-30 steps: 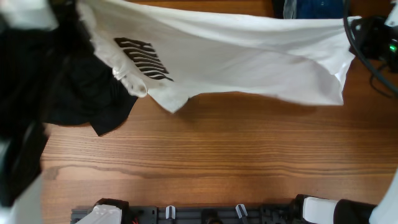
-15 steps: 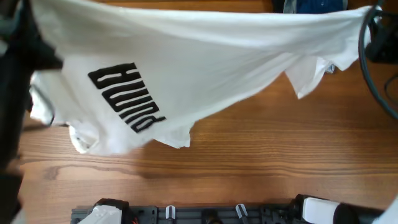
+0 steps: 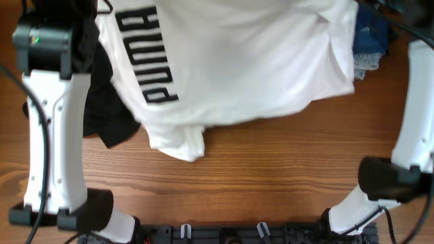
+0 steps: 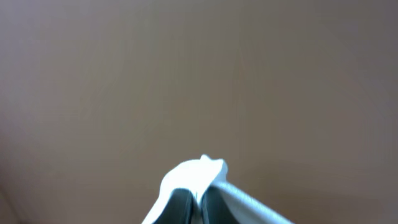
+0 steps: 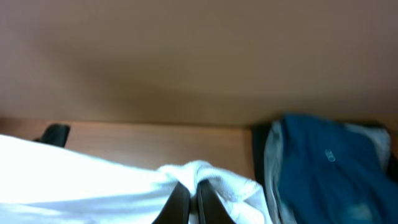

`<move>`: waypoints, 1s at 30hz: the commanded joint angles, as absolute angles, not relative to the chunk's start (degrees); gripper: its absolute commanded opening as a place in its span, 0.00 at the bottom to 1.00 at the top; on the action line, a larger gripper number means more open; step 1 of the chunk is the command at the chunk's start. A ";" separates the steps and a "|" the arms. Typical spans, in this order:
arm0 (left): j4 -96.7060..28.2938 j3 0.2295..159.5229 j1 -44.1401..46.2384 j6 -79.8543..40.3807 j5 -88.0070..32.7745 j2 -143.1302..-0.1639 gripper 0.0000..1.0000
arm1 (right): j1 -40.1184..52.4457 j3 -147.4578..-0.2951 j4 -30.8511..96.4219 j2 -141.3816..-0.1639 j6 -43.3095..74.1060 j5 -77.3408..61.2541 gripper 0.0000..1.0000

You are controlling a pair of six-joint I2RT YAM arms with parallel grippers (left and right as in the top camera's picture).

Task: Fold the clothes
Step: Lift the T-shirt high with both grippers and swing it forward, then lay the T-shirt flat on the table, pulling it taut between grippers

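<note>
A white T-shirt (image 3: pixel 237 68) with black PUMA lettering (image 3: pixel 146 54) hangs over the table's far half, its lower edge draping to the wood. My left gripper (image 4: pixel 198 198) is shut on a fold of the white T-shirt (image 4: pixel 193 174), held up against a plain brown wall. My right gripper (image 5: pixel 193 198) is shut on another bunched edge of the white T-shirt (image 5: pixel 217 177). In the overhead view both grippers are hidden by the shirt or out of frame; only the white arms show, the left arm (image 3: pixel 51 135) and the right arm (image 3: pixel 417 115).
A black garment (image 3: pixel 108 115) lies at the left, partly under the shirt. A blue garment (image 3: pixel 369 37) lies at the far right, also in the right wrist view (image 5: pixel 323 168). Bare wooden table (image 3: pixel 258 176) lies in front.
The shirt has swung from spread wide across the far edge to hanging more open and turned, lettering now running vertically. Both arms have come into the overhead view at the sides.
</note>
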State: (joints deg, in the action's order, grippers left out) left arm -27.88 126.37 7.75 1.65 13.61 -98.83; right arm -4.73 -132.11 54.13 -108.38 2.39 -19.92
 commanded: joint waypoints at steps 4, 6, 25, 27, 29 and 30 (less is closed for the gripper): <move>-13.39 127.68 6.63 10.72 15.07 -99.79 0.04 | -3.11 -132.55 42.09 -110.50 4.69 -20.86 0.04; -12.51 129.36 6.63 11.97 14.79 -99.79 0.04 | -3.11 -132.55 39.62 -110.10 4.67 -20.84 0.04; -57.84 132.99 6.57 2.76 12.67 -108.05 0.04 | -1.45 -131.13 55.88 -118.74 -1.30 -21.08 0.04; -63.66 132.99 6.57 -0.08 12.08 -108.42 0.04 | -1.45 -131.13 61.49 -118.48 -1.52 -21.08 0.04; -69.04 132.99 6.57 -2.09 9.91 -108.47 0.04 | -1.48 -131.13 67.46 -118.39 -1.96 -21.06 0.04; -71.50 132.99 6.57 -2.79 8.51 -108.44 0.04 | -1.48 -131.13 70.22 -118.39 -2.22 -21.06 0.04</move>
State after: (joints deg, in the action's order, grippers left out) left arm -65.95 132.22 6.72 3.49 12.29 -109.54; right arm -1.50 -130.58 65.08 -119.15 -0.32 -20.56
